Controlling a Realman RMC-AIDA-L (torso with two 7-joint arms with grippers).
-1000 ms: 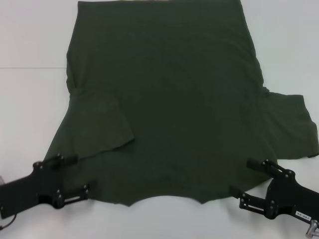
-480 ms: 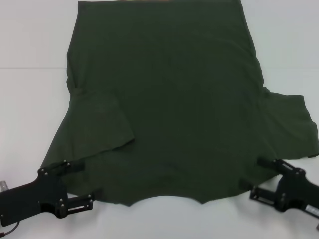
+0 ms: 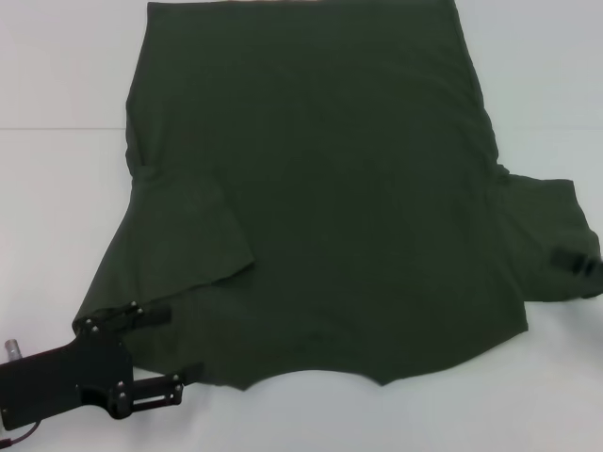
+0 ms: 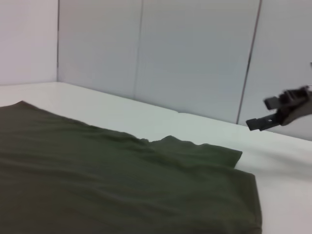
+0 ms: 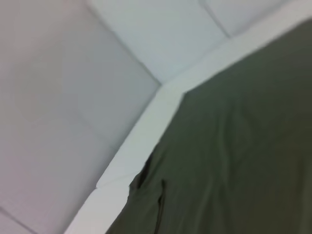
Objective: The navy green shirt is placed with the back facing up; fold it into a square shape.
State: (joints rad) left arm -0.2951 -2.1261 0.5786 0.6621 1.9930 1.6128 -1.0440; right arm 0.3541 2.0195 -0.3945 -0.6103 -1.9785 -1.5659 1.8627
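The navy green shirt [image 3: 330, 188] lies flat on the white table, its curved neckline [image 3: 311, 375] at the near edge. Its left sleeve [image 3: 188, 235] is folded in over the body, and its right sleeve [image 3: 551, 235] lies spread out. My left gripper [image 3: 174, 347] is open at the near left corner, its fingers [image 3: 151, 314] hovering above the shirt's edge. Only one finger of my right gripper shows in the head view [image 3: 577, 264], at the right edge over the right sleeve. In the left wrist view my right gripper [image 4: 261, 113] hangs open above the table, empty.
White table [image 3: 57, 188] lies bare on both sides of the shirt and along the near edge. Pale wall panels [image 4: 195, 58] stand behind the table. The shirt's far hem runs to the top edge of the head view.
My right gripper has left the shirt's near right corner, moving right and away to the picture's edge. My left gripper has shifted slightly right and nearer. The shirt has stayed flat.
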